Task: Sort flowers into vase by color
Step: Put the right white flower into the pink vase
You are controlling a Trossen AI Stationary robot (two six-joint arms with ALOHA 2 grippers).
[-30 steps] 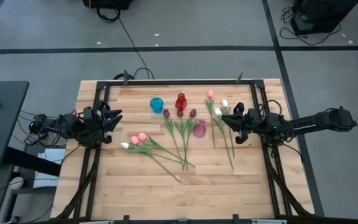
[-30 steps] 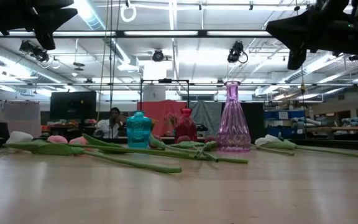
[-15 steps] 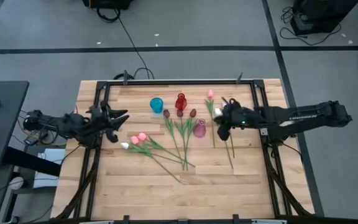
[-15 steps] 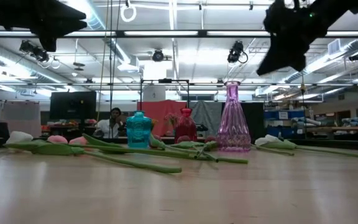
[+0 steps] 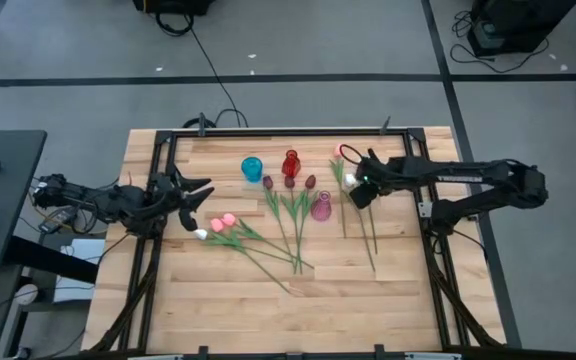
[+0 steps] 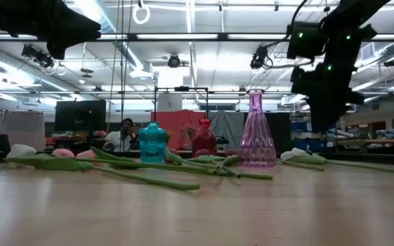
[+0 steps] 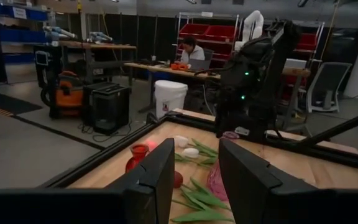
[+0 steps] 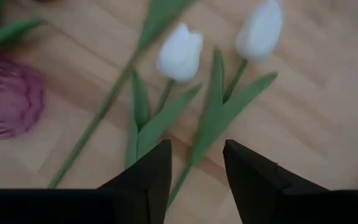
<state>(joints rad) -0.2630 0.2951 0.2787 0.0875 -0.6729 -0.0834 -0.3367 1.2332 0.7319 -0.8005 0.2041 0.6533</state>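
Note:
The flowers lie flat on the wooden table (image 5: 408,290). Two white tulips (image 8: 180,53) (image 8: 261,30) lie right of the pink vase (image 5: 321,207). My right gripper (image 8: 196,152) hangs open above their stems, pointing down, touching nothing. Dark red tulips (image 5: 290,182) lie near the red vase (image 5: 290,163). Pink tulips (image 5: 223,220) and a white one (image 5: 201,234) lie at centre left. A single pink tulip (image 5: 339,151) lies at the far side. My left gripper (image 5: 200,192) hovers open just left of the pink tulips.
A blue vase (image 5: 252,168) stands left of the red one near the far edge. A black frame (image 5: 268,132) rims the table's far side and both sides. Bare wood lies along the near half. A person sits in the room beyond the table.
My right gripper has swung toward the table's left and tipped from level to pointing down, coming lower over the two white tulips. My left gripper has reached a little toward the table's middle. No flower has moved.

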